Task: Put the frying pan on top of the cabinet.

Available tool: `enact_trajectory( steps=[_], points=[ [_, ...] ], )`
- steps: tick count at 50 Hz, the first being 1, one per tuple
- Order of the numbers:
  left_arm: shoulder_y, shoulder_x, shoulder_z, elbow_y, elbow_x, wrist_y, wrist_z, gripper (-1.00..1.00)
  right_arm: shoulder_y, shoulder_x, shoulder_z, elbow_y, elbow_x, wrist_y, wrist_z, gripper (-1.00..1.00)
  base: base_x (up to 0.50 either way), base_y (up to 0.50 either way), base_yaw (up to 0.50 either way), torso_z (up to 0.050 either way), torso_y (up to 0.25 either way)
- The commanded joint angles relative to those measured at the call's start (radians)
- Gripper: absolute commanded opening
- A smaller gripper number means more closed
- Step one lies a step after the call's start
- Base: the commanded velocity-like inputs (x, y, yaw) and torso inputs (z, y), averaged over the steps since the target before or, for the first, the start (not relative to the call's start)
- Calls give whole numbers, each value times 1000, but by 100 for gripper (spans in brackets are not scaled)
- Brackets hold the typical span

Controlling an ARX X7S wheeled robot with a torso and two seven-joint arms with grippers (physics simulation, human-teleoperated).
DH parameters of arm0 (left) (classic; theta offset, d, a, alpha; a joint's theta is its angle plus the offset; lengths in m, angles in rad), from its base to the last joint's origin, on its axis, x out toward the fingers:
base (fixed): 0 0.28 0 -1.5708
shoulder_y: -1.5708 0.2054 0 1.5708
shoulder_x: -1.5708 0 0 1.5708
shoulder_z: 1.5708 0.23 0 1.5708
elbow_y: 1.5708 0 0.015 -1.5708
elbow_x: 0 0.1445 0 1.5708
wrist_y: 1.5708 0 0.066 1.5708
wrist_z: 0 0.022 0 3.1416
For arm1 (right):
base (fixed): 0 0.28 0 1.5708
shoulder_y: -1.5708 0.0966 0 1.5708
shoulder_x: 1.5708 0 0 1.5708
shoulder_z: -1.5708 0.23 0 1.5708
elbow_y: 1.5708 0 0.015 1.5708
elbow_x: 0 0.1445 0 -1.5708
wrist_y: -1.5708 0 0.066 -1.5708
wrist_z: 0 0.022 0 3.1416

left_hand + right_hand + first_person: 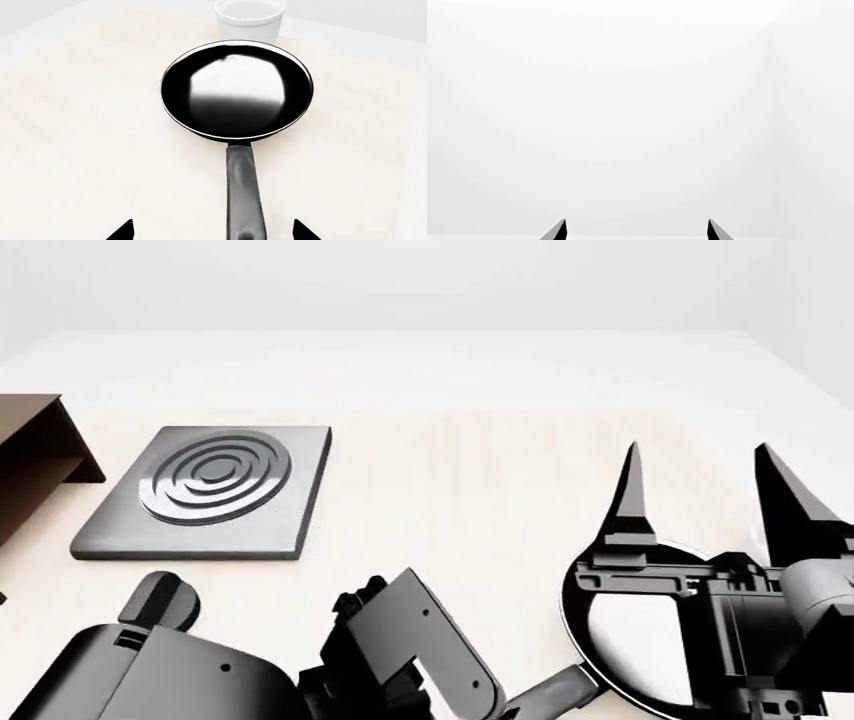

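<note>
A: Starting at the far left of the head view, what is there?

B: The cabinet point(38, 452), dark brown, sits at the table's left edge, only partly in view. Just right of it lies the grey stove plate point(207, 492) with raised rings, flat on the pale table point(467, 480).

A: And the left arm?

B: The left gripper point(213, 231) hangs high above the table, its jaws spread to either side of the pan's handle, not touching it as far as the wrist view shows.

A: Where is the pan?

B: The frying pan point(237, 90) rests on the table at the right, its handle pointing back toward the robot. A white bowl point(250, 19) stands just beyond its rim.

A: The right arm?

B: The right gripper point(701, 490) points away from the pan, jaws spread wide, holding nothing.
</note>
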Motion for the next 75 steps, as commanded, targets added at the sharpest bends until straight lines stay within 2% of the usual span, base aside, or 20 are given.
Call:
enact_trajectory(
  steps=[1, 12, 45, 61, 75],
  points=[
    [-14, 22, 97, -25, -11, -15, -16, 100, -6, 11, -9, 9, 7, -17, 11, 100, 0, 0, 0, 0, 0],
    [-5, 45, 165, -50, 31, 5, -10, 100, -14, 16, -16, 21, 12, -37, 18, 100, 0, 0, 0, 0, 0],
    [-105, 134, 396, -339, 360, 142, 214, 100, -14, 39, -30, 23, 34, -56, 41, 100, 0, 0, 0, 0, 0],
    [-111, 159, 462, -438, 410, 194, 295, 100, -19, 46, -42, 35, 42, -77, 47, 100, 0, 0, 0, 0, 0],
    [-78, 173, 511, -460, 415, 206, 309, 100, -28, 54, -45, 40, 47, -91, 53, 100, 0, 0, 0, 0, 0]
  ],
)
